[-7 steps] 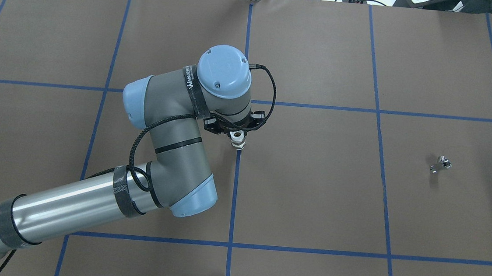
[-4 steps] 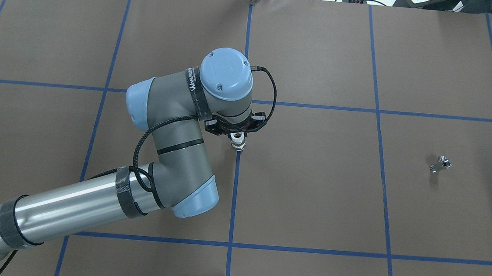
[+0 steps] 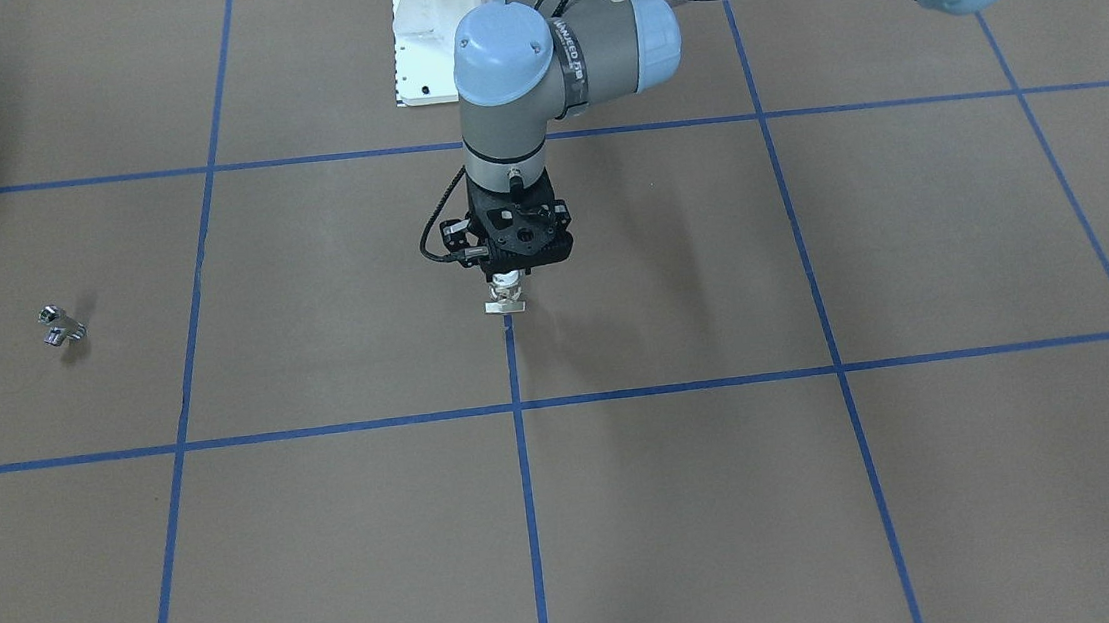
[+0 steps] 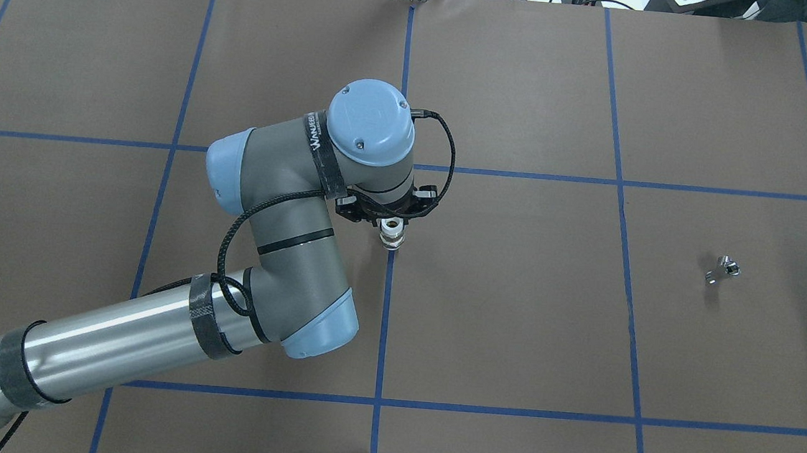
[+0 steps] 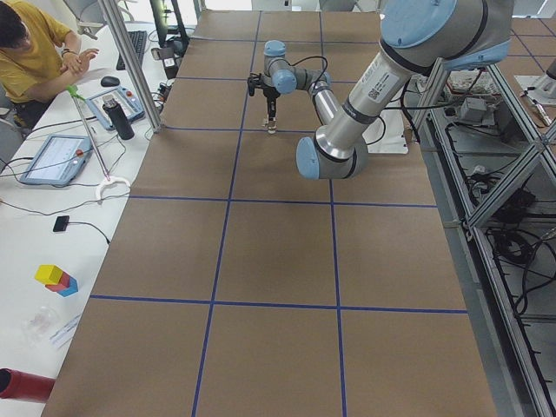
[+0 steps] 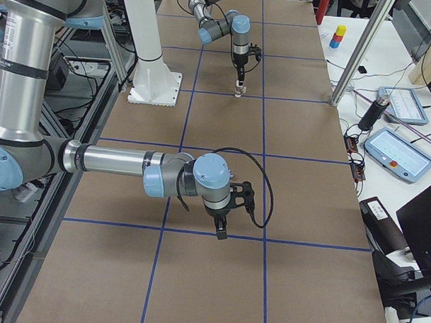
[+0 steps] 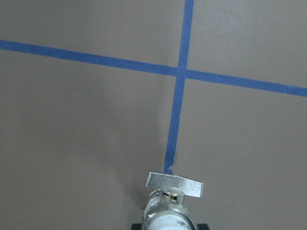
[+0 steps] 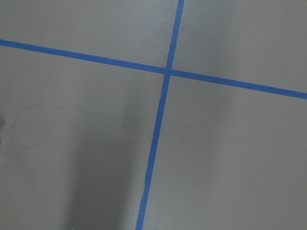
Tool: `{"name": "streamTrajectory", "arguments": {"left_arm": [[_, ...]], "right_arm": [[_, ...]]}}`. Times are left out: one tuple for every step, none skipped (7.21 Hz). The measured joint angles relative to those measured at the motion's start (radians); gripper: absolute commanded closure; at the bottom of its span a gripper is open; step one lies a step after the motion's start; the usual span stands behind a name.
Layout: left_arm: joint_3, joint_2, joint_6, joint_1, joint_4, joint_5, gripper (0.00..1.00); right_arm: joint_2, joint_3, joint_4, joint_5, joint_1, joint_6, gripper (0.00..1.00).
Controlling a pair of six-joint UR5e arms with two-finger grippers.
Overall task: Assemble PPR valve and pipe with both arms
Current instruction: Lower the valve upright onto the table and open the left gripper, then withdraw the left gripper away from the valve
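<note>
The left gripper (image 4: 390, 226) is opening around the little valve (image 4: 392, 240), middle of the overhead frame. Another small metal piece (image 4: 723, 270) lies at far right. The right gripper (image 6: 221, 231): empty, but I cannot tell how far open it is.

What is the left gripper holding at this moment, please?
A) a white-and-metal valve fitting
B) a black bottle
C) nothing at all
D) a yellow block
A: the left gripper is opening around the valve fitting, whose flat metal tab points down over the blue tape line.
</note>
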Motion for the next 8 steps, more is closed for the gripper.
{"name": "streamTrajectory", "arguments": {"left_arm": [[-0.006, 0.001, 0.016, 0.0, 0.0, 0.0, 0.0], [-0.029, 0.006, 0.047, -0.004, 0.006, -0.003, 0.0], [-0.08, 0.032, 0.096, -0.013, 0.027, -0.006, 0.0], [-0.178, 0.092, 0.181, -0.033, 0.081, -0.009, 0.0], [-0.314, 0.173, 0.313, -0.072, 0.17, -0.018, 0.0], [-0.445, 0.26, 0.462, -0.132, 0.262, -0.049, 0.0], [-0.546, 0.357, 0.633, -0.226, 0.328, -0.107, 0.0], [-0.599, 0.458, 0.833, -0.346, 0.358, -0.17, 0.0]], "right_arm": [[0.0, 0.0, 0.0, 0.0, 0.0, 0.0, 0.0], [0.0, 0.0, 0.0, 0.0, 0.0, 0.0, 0.0], [0.0, 0.0, 0.0, 0.0, 0.001, 0.001, 0.0], [0.0, 0.002, 0.0, 0.001, 0.001, 0.004, 0.0], [0.001, 0.009, 0.004, 0.005, -0.003, 0.023, 0.0], [0.002, 0.018, 0.027, 0.013, -0.017, 0.073, 0.0], [0.004, 0.032, 0.083, 0.017, -0.055, 0.175, 0.0], [0.004, 0.047, 0.151, 0.015, -0.112, 0.302, 0.0]]}}
